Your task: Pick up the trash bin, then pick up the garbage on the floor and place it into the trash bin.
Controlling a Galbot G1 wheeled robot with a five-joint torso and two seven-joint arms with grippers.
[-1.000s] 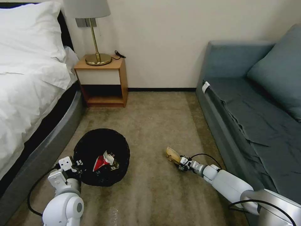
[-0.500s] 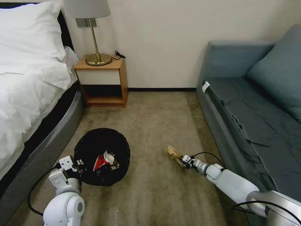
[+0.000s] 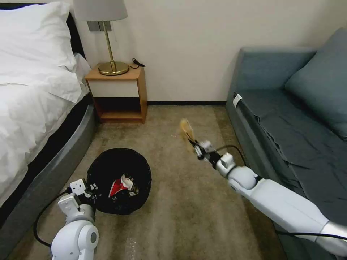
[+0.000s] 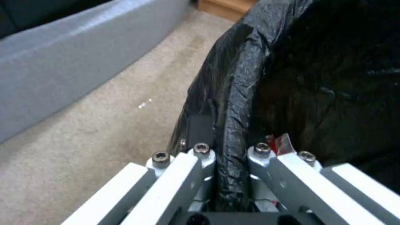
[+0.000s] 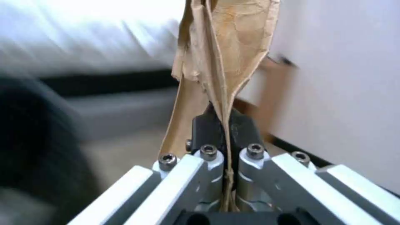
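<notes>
A: Since a second ago the right gripper [image 3: 197, 147] has come up off the carpet [image 3: 173, 224], carrying the crumpled tan paper [image 3: 186, 128] with it. It was down low beside the sofa [image 3: 289, 130]; now it is in the air, out toward the middle of the floor.

B: How is it held?

A: In the right wrist view the fingers [image 5: 242, 128] are closed almost flat on the lower fold of the paper, and the rest of the sheet stands up loose past the tips. It is a thin pinch, near the edge.

B: And the other arm?

A: The left gripper [image 3: 86, 191] is low on the near rim of the trash bin [image 3: 119, 160], jaws clamped over the rim and the black liner [image 4: 233, 103]. The bin sits by the bed [image 3: 32, 108], well apart from the paper, with a red-white snack packet [image 3: 119, 185] already inside.

B: So what makes the carry go well?

A: I would keep the pinch tight and swing left without jerking, since the loose part could flap and work free. Bring the fingers over the open mouth, well inside the rim, before letting go. A light sheet may drift, so releasing low seems safer. The left arm should hold the bin steady meanwhile.
</notes>
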